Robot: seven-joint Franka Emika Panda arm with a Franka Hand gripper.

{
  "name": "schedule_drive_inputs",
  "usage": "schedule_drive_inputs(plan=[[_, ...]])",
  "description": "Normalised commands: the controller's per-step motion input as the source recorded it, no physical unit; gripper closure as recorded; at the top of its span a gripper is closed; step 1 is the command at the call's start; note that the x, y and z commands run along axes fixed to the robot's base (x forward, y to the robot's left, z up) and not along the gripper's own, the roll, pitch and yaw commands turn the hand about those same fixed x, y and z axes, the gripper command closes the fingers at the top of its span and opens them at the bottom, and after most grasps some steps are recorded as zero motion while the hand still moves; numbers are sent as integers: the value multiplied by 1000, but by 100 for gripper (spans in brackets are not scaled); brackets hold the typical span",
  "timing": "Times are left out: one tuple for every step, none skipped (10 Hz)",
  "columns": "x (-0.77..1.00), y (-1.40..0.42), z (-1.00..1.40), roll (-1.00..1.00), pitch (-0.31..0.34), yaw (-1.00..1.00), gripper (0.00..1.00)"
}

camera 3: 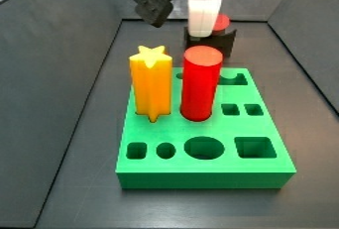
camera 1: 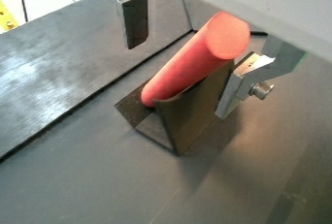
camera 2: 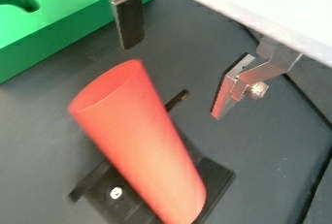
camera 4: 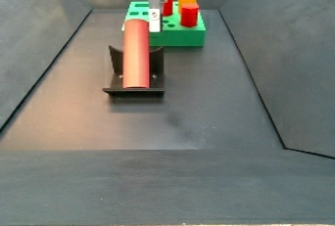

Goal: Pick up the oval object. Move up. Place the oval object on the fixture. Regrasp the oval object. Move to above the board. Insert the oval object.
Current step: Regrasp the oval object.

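Note:
The oval object is a long dull-red peg lying tilted in the notch of the black fixture. It shows in both wrist views and in a side view. My gripper is open and hangs above the peg's upper end. One finger and the other finger stand to either side of the peg, apart from it and holding nothing. In a wrist view the gap between the fingers is empty and the peg lies below it. The green board lies beyond the fixture.
A yellow star peg and a bright red round cylinder stand upright in the board. Several other holes in the board are open. Sloping grey walls bound the dark floor on both sides.

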Motion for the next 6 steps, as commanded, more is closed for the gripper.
schedule_drive_inputs(plan=[[809, -16, 1, -16, 204, 42, 0], [758, -15, 1, -18, 210, 42, 0], [665, -15, 4, -25, 217, 43, 0], [599, -15, 1, -30, 218, 45, 0], [513, -13, -2, -31, 223, 49, 0], [473, -12, 5, -32, 227, 51, 0]])
